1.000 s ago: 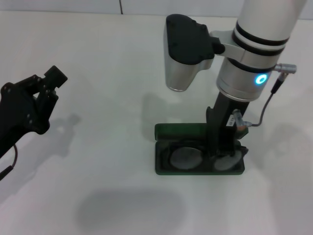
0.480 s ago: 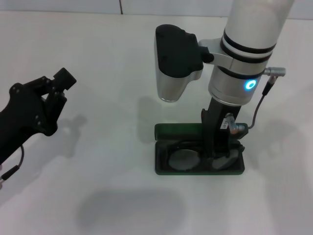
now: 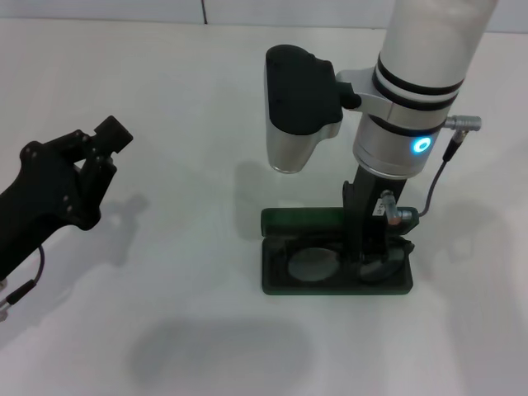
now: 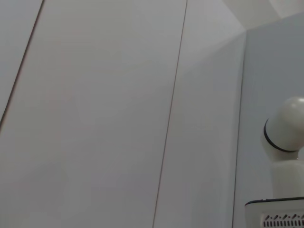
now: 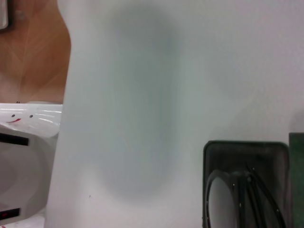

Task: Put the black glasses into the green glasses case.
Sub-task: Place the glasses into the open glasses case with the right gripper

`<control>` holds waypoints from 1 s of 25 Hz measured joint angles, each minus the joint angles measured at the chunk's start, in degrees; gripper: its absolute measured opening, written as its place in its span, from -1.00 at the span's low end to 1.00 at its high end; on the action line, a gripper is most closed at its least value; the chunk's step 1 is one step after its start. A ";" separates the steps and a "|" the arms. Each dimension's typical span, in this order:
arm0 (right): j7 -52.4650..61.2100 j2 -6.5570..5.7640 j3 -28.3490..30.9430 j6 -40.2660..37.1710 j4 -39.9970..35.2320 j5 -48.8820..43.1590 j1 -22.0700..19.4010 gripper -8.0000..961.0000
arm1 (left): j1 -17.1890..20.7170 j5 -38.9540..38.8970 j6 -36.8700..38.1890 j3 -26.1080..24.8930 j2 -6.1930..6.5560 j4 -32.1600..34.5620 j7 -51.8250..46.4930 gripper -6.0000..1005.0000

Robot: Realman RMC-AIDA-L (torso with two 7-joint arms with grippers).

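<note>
Two arms in your view | right end effector (image 3: 373,257) stood lowered into the open green glasses case (image 3: 337,266) on the white bench (image 3: 190,99), finger spacing hidden, cannot tell | black glasses (image 3: 318,261) were at the case tray, lenses up | left end effector (image 3: 92,148) hung well apart at your left, finger state cannot tell

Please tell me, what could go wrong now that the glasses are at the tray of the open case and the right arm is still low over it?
1. The right end effector stands inside the green glasses case, at the black glasses. If it rises without fully letting go, it may lift them out again.
2. The lid stands open beside the arm; a sideways retreat could push the case across the table.
The left end effector hangs far off, no danger.
</note>
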 joint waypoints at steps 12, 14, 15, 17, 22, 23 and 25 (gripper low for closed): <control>0.11 0.00 -0.03 0.08 2.62 0.51 1.49 -0.87 | -0.21 -0.02 -0.07 0.08 -0.09 -0.36 0.06 -0.93; 0.13 0.00 -0.06 0.02 2.85 0.78 1.59 -0.87 | -0.20 -0.02 -0.04 0.12 -0.09 -0.59 0.27 -0.93; 0.13 0.00 -0.06 -0.02 2.96 0.88 1.59 -0.87 | -0.20 -0.02 -0.03 0.13 -0.09 -0.66 0.39 -0.93; 0.17 0.00 -0.08 -0.04 3.15 1.03 1.60 -0.87 | -0.20 -0.02 0.00 0.13 -0.09 -0.68 0.45 -0.93; 0.39 0.00 -0.65 -0.23 3.19 1.15 1.65 -0.87 | -0.20 -0.02 0.03 0.12 -0.09 -0.69 0.53 -0.93; 0.52 0.00 -1.02 -0.20 3.19 1.15 1.67 -0.87 | -0.20 -0.02 0.03 0.11 -0.09 -0.69 0.53 -0.93; 0.61 0.00 -1.15 -0.11 3.19 1.15 1.69 -0.87 | -0.20 -0.02 0.04 0.11 -0.09 -0.69 0.53 -0.93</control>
